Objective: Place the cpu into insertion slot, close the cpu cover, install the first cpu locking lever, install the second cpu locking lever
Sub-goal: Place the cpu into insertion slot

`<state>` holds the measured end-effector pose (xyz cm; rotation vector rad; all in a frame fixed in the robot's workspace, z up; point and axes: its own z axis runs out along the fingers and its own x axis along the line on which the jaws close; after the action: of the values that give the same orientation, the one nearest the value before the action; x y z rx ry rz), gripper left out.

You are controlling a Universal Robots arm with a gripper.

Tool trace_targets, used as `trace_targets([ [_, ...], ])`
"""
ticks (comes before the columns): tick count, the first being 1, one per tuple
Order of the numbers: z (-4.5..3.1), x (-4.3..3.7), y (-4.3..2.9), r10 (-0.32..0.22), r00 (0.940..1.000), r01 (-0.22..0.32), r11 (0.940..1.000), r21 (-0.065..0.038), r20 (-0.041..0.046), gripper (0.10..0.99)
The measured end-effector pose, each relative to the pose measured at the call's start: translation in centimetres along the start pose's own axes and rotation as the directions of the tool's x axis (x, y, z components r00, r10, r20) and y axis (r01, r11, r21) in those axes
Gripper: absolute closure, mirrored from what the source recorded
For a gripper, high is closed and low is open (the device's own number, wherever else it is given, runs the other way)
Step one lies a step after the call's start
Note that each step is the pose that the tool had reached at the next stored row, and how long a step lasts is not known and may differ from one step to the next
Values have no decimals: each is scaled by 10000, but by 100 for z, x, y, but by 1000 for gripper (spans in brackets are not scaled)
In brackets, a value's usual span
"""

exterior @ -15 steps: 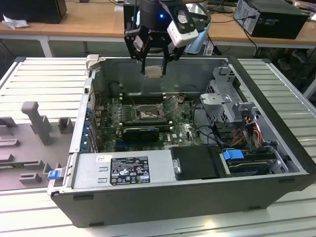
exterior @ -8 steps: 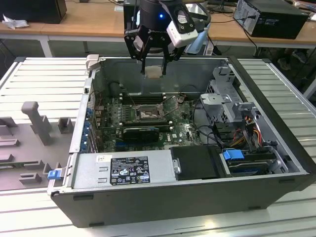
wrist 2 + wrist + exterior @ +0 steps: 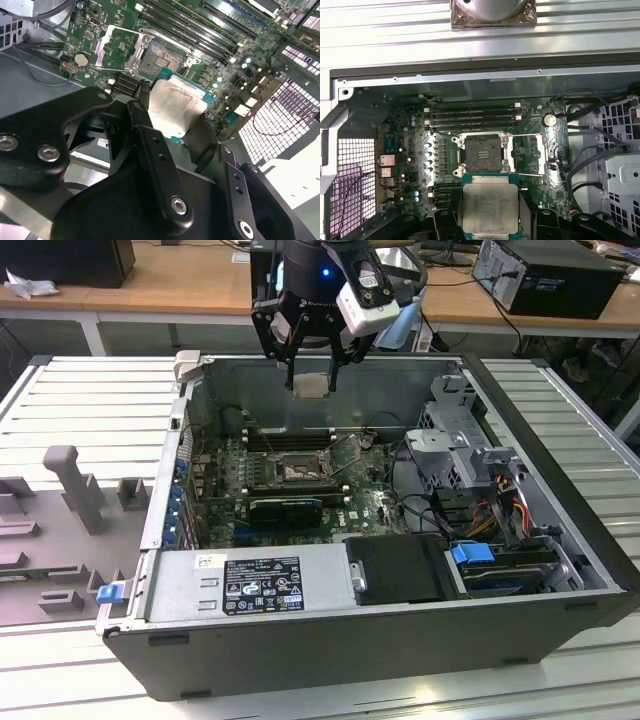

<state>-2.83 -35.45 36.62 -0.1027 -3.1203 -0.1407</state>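
Observation:
My gripper [image 3: 312, 383] hangs above the open computer case, shut on the cpu [image 3: 312, 386], a flat pale square chip held level between the two fingers. In both wrist views the cpu [image 3: 490, 206] [image 3: 175, 102] sits between the black fingers [image 3: 527, 212], above the motherboard. The insertion slot [image 3: 481, 154] [image 3: 298, 472] [image 3: 164, 55] lies open below, its dark square bare. The cpu cover [image 3: 529, 154] [image 3: 116, 46], a silvery frame, is swung open and stands tilted up beside the slot. Thin wire levers stand released around the socket.
Long black memory slots [image 3: 472, 115] run just beyond the socket. A black card [image 3: 285, 508], the power supply [image 3: 260, 585], a drive cage [image 3: 455, 440] and cables [image 3: 500, 505] crowd the case. A grey foam tray [image 3: 60, 510] lies at the exterior view's left.

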Motion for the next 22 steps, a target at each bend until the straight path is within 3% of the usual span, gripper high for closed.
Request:
trace_targets([
  [22, 0, 0, 0, 308, 9995, -308, 9995, -6, 28, 549],
])
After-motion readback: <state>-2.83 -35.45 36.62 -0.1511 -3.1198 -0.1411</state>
